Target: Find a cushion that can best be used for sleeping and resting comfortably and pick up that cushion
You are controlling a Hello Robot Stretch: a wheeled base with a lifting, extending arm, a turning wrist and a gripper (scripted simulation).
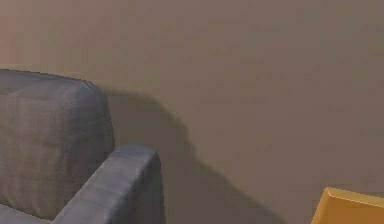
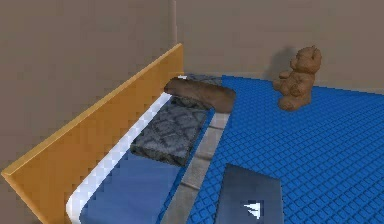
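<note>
Right now I am facing a grey fabric sofa [image 1: 50,140] against a bare brown wall, with an orange wooden corner [image 1: 350,205] at the forward view's near right. In the arm side view I am looking across a bed with a blue quilted cover [image 2: 320,150] and a long orange wooden board [image 2: 90,130] along its left side.

I am judging the dark grey patterned pillow [image 2: 172,135] to be the cushion for sleeping. It is lying flat on the bed's left strip, just beside the board. A brown rounded cushion [image 2: 200,93] is lying just beyond it at the far end, and a brown teddy bear [image 2: 298,78] is sitting farther right. A dark flat slab [image 2: 250,195] is resting near me on the cover.

I cannot tell how my jaws are standing.

I am expecting two risks: reaching too far and taking the brown cushion instead, or catching the board or the cover beneath the pillow.
</note>
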